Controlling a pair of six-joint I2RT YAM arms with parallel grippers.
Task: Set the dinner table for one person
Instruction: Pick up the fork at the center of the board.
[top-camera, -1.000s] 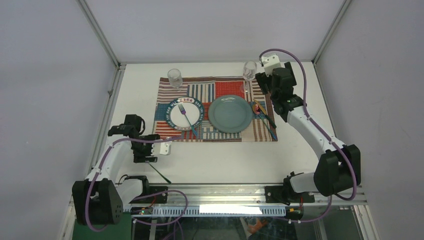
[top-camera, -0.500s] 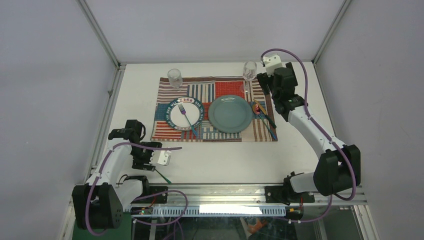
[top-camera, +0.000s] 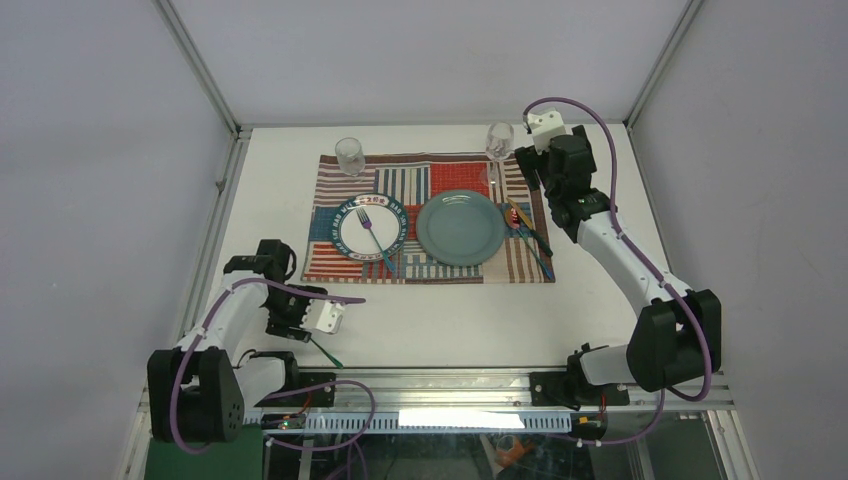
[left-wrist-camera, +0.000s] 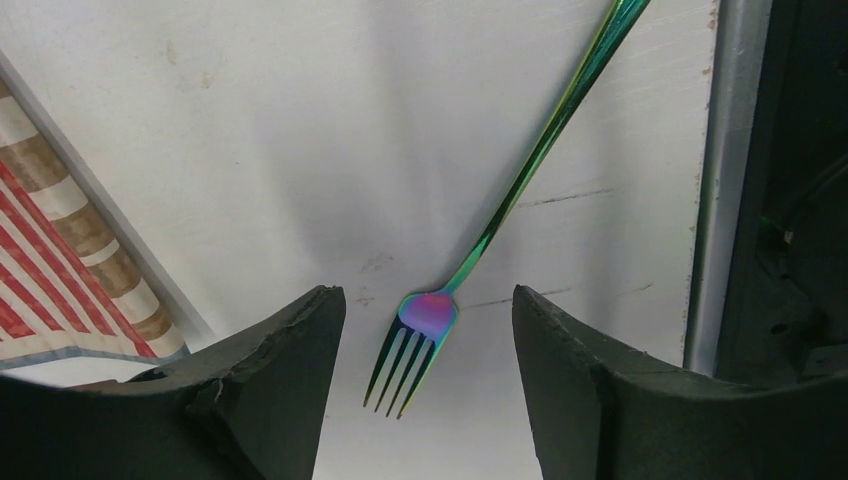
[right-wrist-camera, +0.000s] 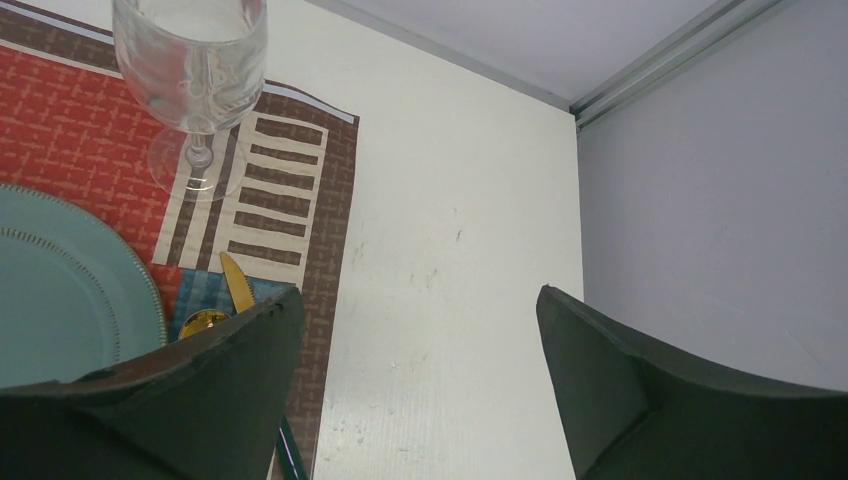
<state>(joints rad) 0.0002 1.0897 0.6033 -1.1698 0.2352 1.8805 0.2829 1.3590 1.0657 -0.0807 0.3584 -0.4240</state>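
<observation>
The dinner table (top-camera: 450, 310) is a white top with a striped patchwork placemat (top-camera: 432, 215) in its middle. An iridescent green fork (left-wrist-camera: 500, 215) lies flat on the bare table near the front edge, also seen from above as the fork (top-camera: 326, 352). My left gripper (left-wrist-camera: 428, 330) hangs open over it, the tines between the two fingers with gaps on both sides. My right gripper (right-wrist-camera: 420, 340) stands open and holds nothing, above bare table just right of the placemat's far right corner, close to a wine glass (right-wrist-camera: 195, 75).
On the placemat sit a white blue-rimmed plate (top-camera: 371, 225) with a fork on it and a teal plate (top-camera: 460, 228). A knife (right-wrist-camera: 237, 285) and a gold spoon (right-wrist-camera: 200, 322) lie right of it. A tumbler (top-camera: 349, 155) stands at the far left corner. The front frame rail (left-wrist-camera: 725, 150) runs beside the fork.
My left gripper has moved toward the near edge and now sits over the iridescent fork. The right arm has hardly moved.
</observation>
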